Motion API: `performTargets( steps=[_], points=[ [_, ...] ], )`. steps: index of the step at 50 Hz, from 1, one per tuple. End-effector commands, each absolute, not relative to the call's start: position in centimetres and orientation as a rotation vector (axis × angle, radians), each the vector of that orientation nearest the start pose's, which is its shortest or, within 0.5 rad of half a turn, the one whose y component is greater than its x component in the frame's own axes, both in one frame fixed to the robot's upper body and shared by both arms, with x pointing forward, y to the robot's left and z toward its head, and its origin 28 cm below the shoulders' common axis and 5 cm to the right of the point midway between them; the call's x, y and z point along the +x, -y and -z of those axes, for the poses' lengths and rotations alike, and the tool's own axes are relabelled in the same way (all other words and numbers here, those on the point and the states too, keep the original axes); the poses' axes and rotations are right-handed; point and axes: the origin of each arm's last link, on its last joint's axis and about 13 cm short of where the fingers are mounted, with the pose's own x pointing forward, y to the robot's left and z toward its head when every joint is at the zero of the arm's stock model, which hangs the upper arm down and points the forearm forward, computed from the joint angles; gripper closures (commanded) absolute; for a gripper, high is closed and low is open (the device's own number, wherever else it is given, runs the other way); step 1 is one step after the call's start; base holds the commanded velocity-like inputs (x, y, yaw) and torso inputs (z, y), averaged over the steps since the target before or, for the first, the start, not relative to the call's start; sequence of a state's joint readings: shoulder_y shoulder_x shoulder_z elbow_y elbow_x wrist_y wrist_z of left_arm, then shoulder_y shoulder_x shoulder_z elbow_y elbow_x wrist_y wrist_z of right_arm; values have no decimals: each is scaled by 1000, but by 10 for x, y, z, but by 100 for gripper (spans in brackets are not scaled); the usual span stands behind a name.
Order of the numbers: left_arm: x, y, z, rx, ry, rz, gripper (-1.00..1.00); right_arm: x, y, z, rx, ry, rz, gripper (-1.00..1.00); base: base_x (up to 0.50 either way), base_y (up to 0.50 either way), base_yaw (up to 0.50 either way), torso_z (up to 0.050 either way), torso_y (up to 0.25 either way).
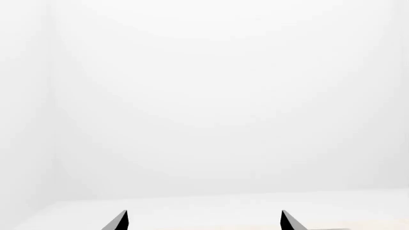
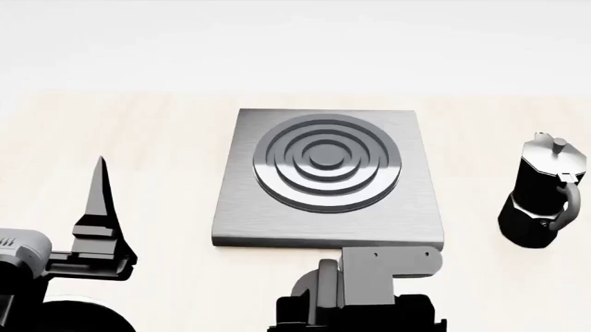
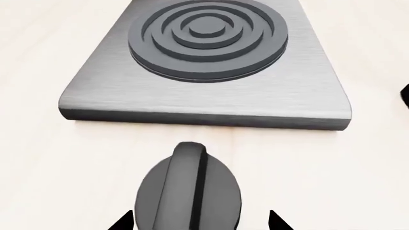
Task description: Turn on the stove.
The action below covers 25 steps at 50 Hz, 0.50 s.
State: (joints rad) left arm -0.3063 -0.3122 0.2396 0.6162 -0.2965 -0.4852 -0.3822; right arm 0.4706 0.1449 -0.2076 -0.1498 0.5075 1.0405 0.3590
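Pale wood-look tabletop under a blank white backdrop. The stove lies flat mid-table, ring burner on top; its knob sits on the table just in front of the slab's near edge, fin upright and pointing roughly toward the burner.

Progress, as we read it: approach done, turn not yet made. Our right gripper is over the knob w/ tips spread either side of it, apart from the fin, so open & holding nothing. Left gripper is parked off to the side, tips wide, empty. Moka pot stands well right, not involved.

Left to do: close on the fin, rotate.
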Motion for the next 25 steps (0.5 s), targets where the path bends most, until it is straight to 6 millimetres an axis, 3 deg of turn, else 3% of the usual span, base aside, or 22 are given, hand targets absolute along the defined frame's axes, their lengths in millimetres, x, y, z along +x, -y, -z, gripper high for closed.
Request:
performTargets(
  steps=[1,25],
  points=[
    [230,-201,-164,33,350,15,-100,274,70,-91,22,-506,-89,-100,0,0,0,0,0],
    [231,-201,-163,31,349,12,-100,276,71,-80,37,-553,-95,-100,0,0,0,0,0]
  ],
)
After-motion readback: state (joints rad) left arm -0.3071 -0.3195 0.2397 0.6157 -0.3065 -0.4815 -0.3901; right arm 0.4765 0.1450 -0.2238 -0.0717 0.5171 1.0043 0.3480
